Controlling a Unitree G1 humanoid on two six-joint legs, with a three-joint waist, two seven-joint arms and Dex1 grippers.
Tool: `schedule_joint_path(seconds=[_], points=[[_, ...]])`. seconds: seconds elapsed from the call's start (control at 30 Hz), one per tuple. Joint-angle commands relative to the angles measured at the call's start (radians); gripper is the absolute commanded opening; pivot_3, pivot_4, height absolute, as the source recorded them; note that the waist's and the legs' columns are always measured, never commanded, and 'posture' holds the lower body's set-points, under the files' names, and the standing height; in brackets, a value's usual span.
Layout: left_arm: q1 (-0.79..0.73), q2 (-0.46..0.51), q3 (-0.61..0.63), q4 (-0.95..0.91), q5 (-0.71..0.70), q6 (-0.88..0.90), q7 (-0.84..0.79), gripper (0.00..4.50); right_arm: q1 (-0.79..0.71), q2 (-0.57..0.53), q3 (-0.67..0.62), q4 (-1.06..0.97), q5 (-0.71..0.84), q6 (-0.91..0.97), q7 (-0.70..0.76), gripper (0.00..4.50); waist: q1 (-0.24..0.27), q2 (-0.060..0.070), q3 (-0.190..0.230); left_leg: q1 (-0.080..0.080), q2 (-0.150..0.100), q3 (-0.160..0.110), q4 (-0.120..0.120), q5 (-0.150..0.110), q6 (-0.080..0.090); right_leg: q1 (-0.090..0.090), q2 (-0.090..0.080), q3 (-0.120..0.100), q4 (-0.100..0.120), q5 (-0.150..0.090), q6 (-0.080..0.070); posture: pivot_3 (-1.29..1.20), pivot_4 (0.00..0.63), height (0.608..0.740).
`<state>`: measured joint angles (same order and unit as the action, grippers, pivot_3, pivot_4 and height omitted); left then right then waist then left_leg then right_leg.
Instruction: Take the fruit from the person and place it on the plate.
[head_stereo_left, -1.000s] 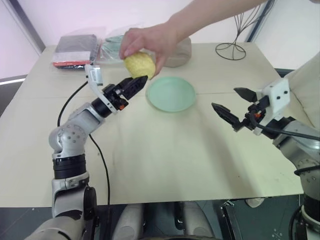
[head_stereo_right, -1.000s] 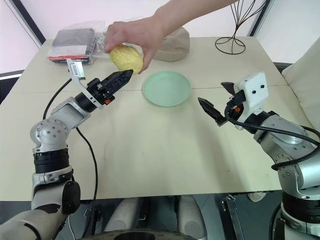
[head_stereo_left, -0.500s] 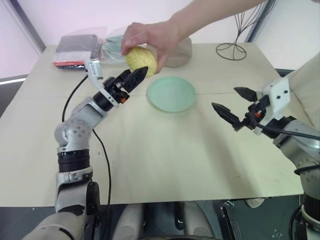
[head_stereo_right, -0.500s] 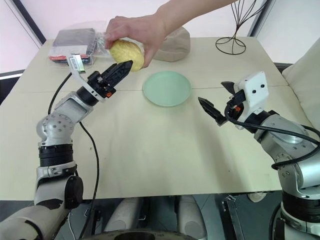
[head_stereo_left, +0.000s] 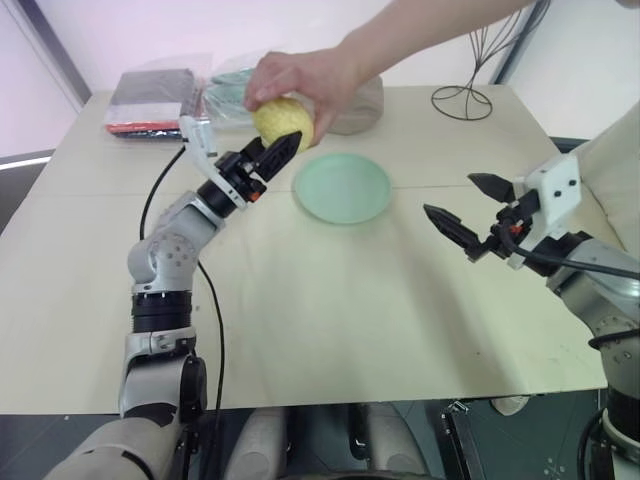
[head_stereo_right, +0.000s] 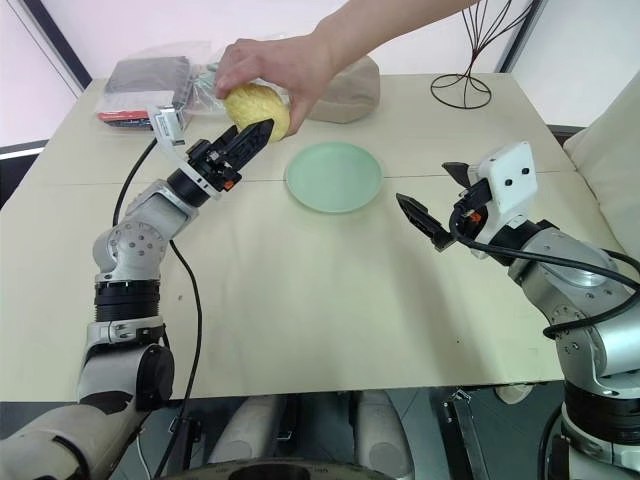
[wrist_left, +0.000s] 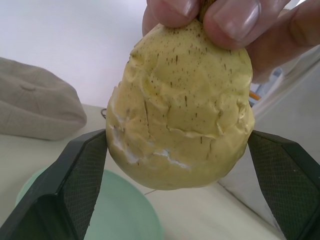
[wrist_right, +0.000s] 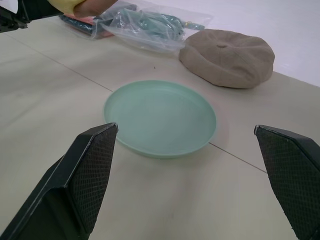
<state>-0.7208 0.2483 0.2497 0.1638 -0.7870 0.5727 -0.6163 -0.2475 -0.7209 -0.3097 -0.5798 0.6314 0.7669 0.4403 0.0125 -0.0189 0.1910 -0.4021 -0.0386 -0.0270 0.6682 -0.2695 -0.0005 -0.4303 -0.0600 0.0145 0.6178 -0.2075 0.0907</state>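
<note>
Beige table (head_stereo_left: 330, 300), speckled fruit (wrist_left: 181, 107) between left gripper (wrist_left: 177, 165) fingers

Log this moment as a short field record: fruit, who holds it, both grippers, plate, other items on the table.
fruit: pale yellow, bumpy fruit, off the table, sitting between the left gripper's two open fingers
holder: person's hand pinching it from above
left gripper: open, one finger on each side of the fruit, not yet closed on it
right gripper: open, empty, apart from the handover, pointing toward the plate
plate: mint green, empty
other items: beige cap, plastic bag, dark packet, wire stand
</note>
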Motion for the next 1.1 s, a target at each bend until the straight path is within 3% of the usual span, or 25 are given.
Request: schedule_joint_path(seconds=[0.03,0.2,0.57,0.87,1.0,1.1], points=[[-0.034,-0.005,0.011,-0.036,-0.006,-0.02,0.008,4.48,-0.013,-0.007,-0.027,-0.022,0.0,-0.018,-0.003,4.5,0.0,0.0,0.0,0.0,0.0,0.0,0.0,0.0,0.0,0.0,0.0,0.0,0.0,0.0,0.0,0.0,0.15,0.74],[-0.044,-0.016,0.006,-0.044,-0.004,-0.019,0.023,3.26,-0.01,-0.007,-0.029,-0.024,0.001,-0.016,-0.004,4.5,0.0,0.0,0.0,0.0,0.0,0.0,0.0,0.0,0.0,0.0,0.0,0.0,0.0,0.0,0.0,0.0,0.15,0.74],[-0.04,-0.005,-0.005,-0.08,-0.014,0.02,0.029,3.26,-0.009,-0.007,-0.029,-0.031,0.004,-0.009,-0.009,4.5,0.0,0.0,0.0,0.0,0.0,0.0,0.0,0.0,0.0,0.0,0.0,0.0,0.0,0.0,0.0,0.0,0.15,0.74],[0.023,0.11,-0.042,-0.124,0.027,0.083,-0.024,3.26,-0.005,-0.003,-0.026,-0.035,0.005,-0.008,-0.013,4.5,-0.002,0.0,0.0,0.0,0.0,0.0,0.0,0.0,0.0,0.0,0.001,0.0,0.0,0.0,0.0,0.0,0.15,0.74],[-0.037,0.171,-0.136,0.026,0.189,-0.002,-0.068,3.26,-0.005,-0.001,-0.018,-0.037,0.005,-0.009,-0.014,4.5,0.003,0.0,0.0,0.0,0.0,0.0,0.0,0.0,0.0,0.0,0.001,0.0,0.0,0.0,0.0,0.0,0.15,0.74],[-0.175,0.186,-0.197,0.255,0.309,-0.108,-0.126,3.26,-0.01,0.002,-0.005,-0.039,0.004,-0.011,-0.014,4.5,0.004,0.0,0.0,0.0,0.0,-0.001,0.0,0.0,0.0,0.001,0.001,-0.001,-0.001,0.0,0.0,0.0,0.15,0.74]])
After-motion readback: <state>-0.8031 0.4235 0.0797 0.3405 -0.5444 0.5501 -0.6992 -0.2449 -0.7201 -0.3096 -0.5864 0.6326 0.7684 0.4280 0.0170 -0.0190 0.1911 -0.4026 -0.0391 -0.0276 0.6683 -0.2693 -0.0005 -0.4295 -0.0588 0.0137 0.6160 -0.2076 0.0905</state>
